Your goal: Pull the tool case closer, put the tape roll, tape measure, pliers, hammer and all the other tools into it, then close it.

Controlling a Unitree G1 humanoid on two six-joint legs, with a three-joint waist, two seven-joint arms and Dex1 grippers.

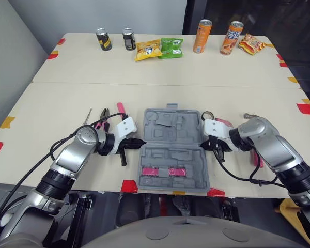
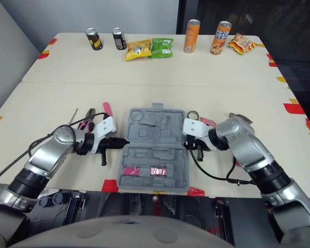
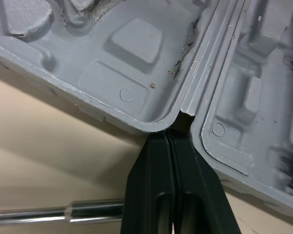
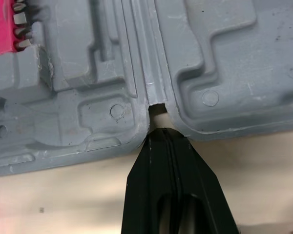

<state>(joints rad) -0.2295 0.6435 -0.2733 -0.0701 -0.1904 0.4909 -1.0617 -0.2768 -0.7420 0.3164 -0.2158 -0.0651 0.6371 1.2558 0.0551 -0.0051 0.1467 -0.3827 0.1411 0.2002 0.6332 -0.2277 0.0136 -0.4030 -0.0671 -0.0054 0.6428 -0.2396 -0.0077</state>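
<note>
1. Table (image 1: pixel 67 103): the case lies near its front edge. Cans and snack bags stand well apart along the far edge.
2. Case (image 1: pixel 173 132): it lies open and flat between the two arms, likely close enough now for loading.
3. Left gripper (image 3: pixel 178 130): the fingers are pressed together and hold nothing. The tips sit in the hinge notch on the case's left side, apparently to push it, not grasp it.
4. Right gripper (image 4: pixel 162 132): also closed and empty, with its tips in the opposite notch. Bracing both sides should keep the case from twisting.
5. Pliers (image 1: pixel 104 118) lie left of the case and the tape roll (image 1: pixel 207 114) just beside its right rim, neither packed yet.
6. Bit strip (image 1: pixel 163 171): seated in the near half.
</note>
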